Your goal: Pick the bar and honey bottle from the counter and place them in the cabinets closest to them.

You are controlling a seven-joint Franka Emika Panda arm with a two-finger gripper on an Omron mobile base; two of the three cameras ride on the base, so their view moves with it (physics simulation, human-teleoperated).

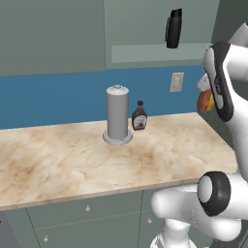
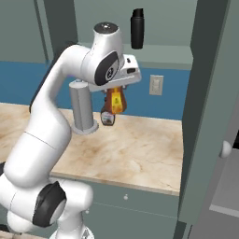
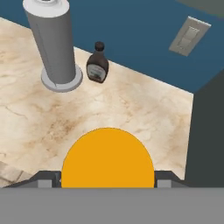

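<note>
The jaws grip the honey bottle (image 2: pixel 115 101) above the counter (image 2: pixel 140 149). The right base view shows its label; the hand view shows its orange top.

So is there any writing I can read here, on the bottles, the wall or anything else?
None can be read.
Honey bottle in the gripper: yellow label, too blurred to read.
Dark bottle on the counter: pale label, too small to read.
Black bottle on the shelf: no mark shows.
Wall outlet and grey canister: plain.
</note>
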